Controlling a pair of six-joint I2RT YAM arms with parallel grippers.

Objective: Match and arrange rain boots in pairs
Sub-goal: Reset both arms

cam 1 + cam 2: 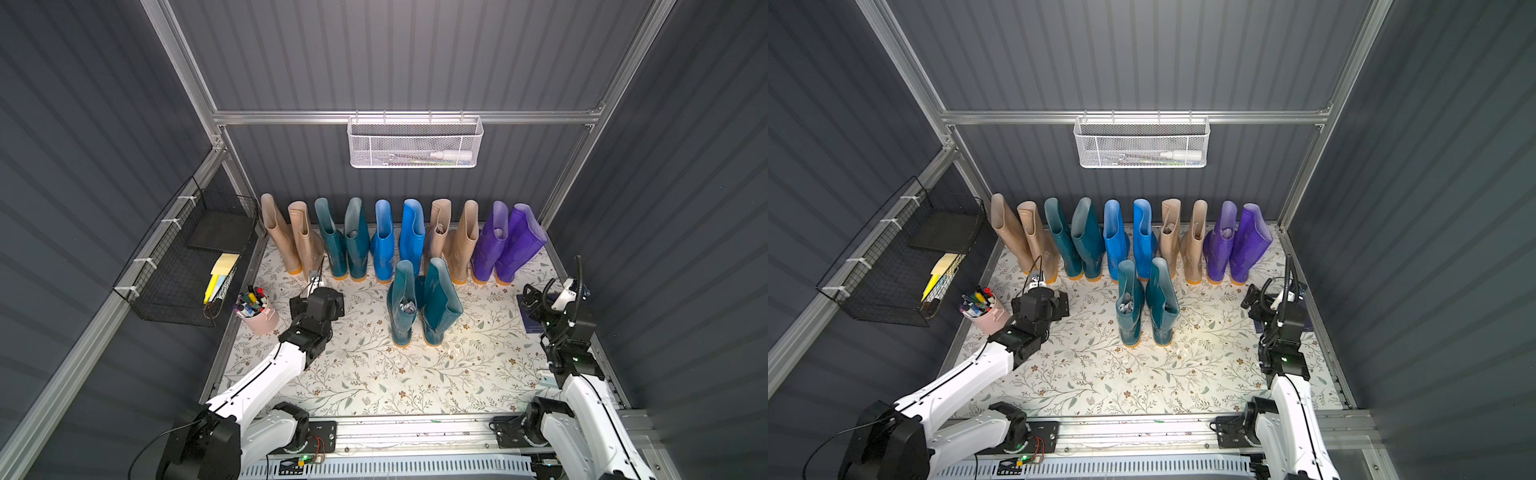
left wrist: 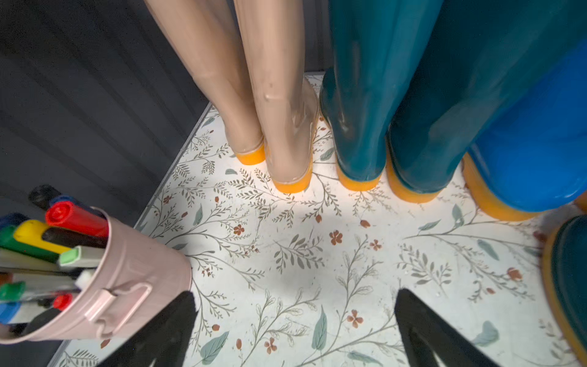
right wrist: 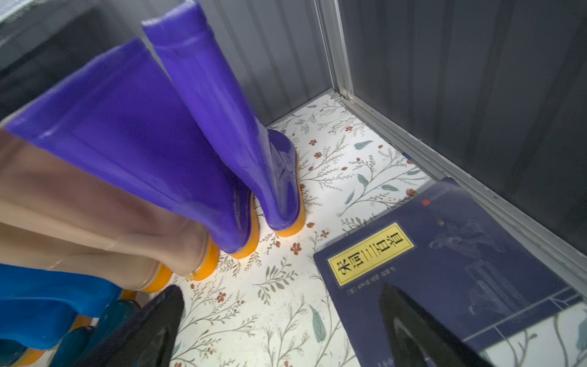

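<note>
Pairing looks all but finished

A back row of boots stands in colour pairs at the far edge of the counter, with a teal pair just in front. The left tool and right tool gape wide and empty. Next, probably, nudge the teal pair straight.

2 top views overhead, sharing whole scene; 2 wrist views low, close.
</note>
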